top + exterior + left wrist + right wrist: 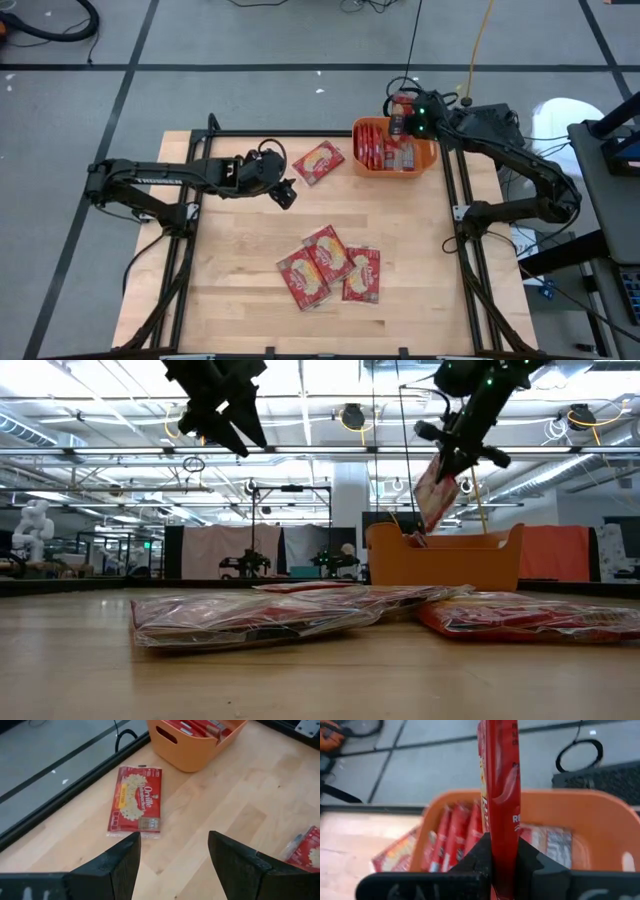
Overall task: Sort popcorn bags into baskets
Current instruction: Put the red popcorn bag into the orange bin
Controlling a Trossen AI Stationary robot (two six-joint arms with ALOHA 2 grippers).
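Observation:
The orange tub [425,156] stands at the table's far right and holds several red popcorn packets on edge [375,148]. My right gripper [404,112] hovers above it, shut on one more packet [434,492]. One loose packet [318,162] lies flat just left of the tub, also in the left wrist view [135,800]. Three overlapping packets [330,266] lie flat toward the near edge. My left gripper [286,192] is open, raised above the table [226,408] to the near left of the loose packet, touching nothing. My right gripper pinches the red packet between its two fingers, which come from above and point down. They are on its upper part [502,827], seen edge-on in the wrist view. The packet hangs tilted below the fingers, clear of the table, its lower end [418,536] at the tub's rim.
A black frame rail [280,133] runs along the table's far edge and down both sides. Bare wood [240,250] lies between the loose packet and the near cluster. The tub has a handle slot in its wall [169,734]. Cables lie on the floor beyond the table.

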